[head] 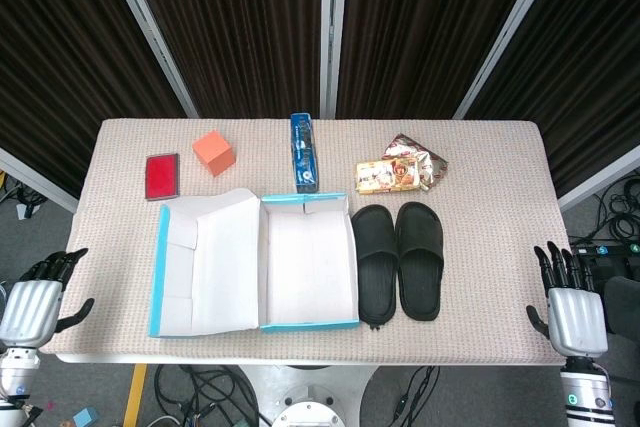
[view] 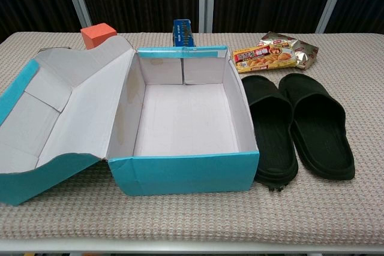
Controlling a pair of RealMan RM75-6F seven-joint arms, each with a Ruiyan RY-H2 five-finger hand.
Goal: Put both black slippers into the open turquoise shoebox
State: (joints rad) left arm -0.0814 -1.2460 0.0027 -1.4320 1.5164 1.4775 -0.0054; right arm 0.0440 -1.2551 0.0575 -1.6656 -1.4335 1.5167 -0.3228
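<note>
Two black slippers lie side by side on the table, the left slipper (head: 376,263) (view: 271,132) against the shoebox's right wall and the right slipper (head: 420,258) (view: 319,124) beside it. The open turquoise shoebox (head: 308,325) (view: 186,172) stands empty, white inside, its lid (head: 200,265) (view: 57,118) folded out to the left. My left hand (head: 32,302) hangs off the table's left front corner, fingers apart, holding nothing. My right hand (head: 570,305) hangs beyond the right front corner, also empty with fingers spread. Neither hand shows in the chest view.
Behind the box lie a blue pack (head: 304,152) (view: 183,31), an orange cube (head: 214,152) (view: 98,34), a red flat case (head: 161,176) and snack packets (head: 400,171) (view: 273,55). Bare woven tabletop (head: 490,237) stretches right of the slippers.
</note>
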